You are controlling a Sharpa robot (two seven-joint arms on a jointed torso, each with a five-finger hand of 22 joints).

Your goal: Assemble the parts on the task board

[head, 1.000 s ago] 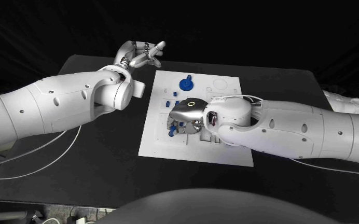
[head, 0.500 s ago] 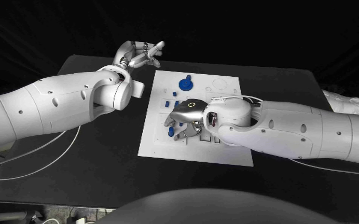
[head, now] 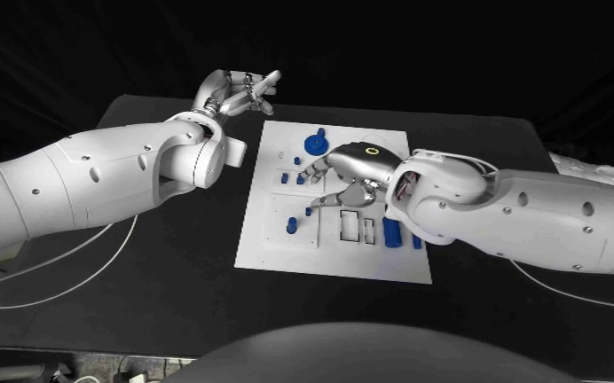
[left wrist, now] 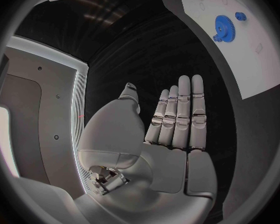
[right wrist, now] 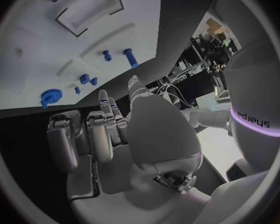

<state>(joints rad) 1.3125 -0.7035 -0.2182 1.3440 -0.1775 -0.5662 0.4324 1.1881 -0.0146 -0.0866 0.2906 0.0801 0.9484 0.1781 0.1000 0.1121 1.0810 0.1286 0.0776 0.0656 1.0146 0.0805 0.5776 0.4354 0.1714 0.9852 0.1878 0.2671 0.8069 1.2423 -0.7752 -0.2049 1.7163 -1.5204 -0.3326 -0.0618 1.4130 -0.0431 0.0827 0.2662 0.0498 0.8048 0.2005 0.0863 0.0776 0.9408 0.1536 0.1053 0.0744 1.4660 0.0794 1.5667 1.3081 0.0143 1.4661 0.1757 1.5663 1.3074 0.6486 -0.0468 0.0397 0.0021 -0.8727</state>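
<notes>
The white task board (head: 335,254) lies mid-table. On it are a blue gear (head: 318,143), several small blue parts (head: 302,179) near its left side, and longer blue pieces (head: 391,229) beside the rectangular slots. My right hand (head: 348,175) hovers over the board's middle with its fingers loosely apart, holding nothing. In the right wrist view, the right hand (right wrist: 109,134) has the board (right wrist: 28,59), the gear (right wrist: 51,95) and a blue peg (right wrist: 130,57) beyond it. My left hand (head: 237,90) is raised past the board's far left corner, and in the left wrist view the left hand (left wrist: 177,117) is flat and empty, with the gear (left wrist: 224,28) far off.
Black tabletop (head: 167,259) surrounds the board on all sides. A white cable (head: 77,254) trails over the left part of the table. Two empty rectangular slots (right wrist: 90,7) sit in the board.
My right hand has lifted off the small blue parts at the board's left and moved toward the far right, uncovering the slots and longer blue pieces. The left hand has stayed put.
</notes>
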